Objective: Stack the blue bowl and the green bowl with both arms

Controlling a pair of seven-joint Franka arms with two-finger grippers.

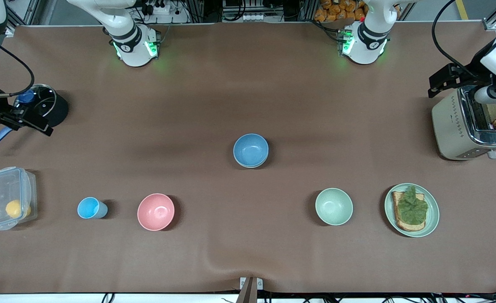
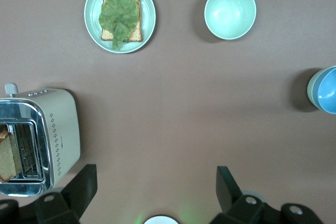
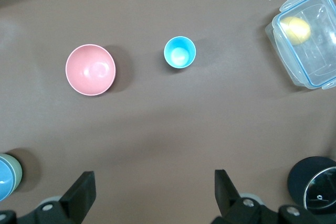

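The blue bowl [image 1: 251, 149] sits nested in the green bowl at the table's middle. In the front view only a thin lower rim shows under it. The green bowl's sage rim shows beside the blue in the left wrist view [image 2: 313, 88] and in the right wrist view [image 3: 17, 170]; the blue bowl is cut off by the edge in both [image 2: 328, 90] [image 3: 4, 180]. My left gripper [image 1: 444, 82] hangs open and empty beside the toaster, its jaws wide apart [image 2: 156, 176]. My right gripper [image 1: 27, 120] hangs open and empty by the black pot, jaws wide apart [image 3: 153, 178].
A mint-green bowl [image 1: 334, 206] and a plate [image 1: 433, 212] with toast and lettuce lie nearer the front camera toward the left arm's end. A pink bowl [image 1: 156, 211], a light-blue cup [image 1: 90, 208] and a clear container [image 1: 6, 198] lie toward the right arm's end. A toaster [image 1: 452, 122] and a pot [image 1: 46, 103] stand at the ends.
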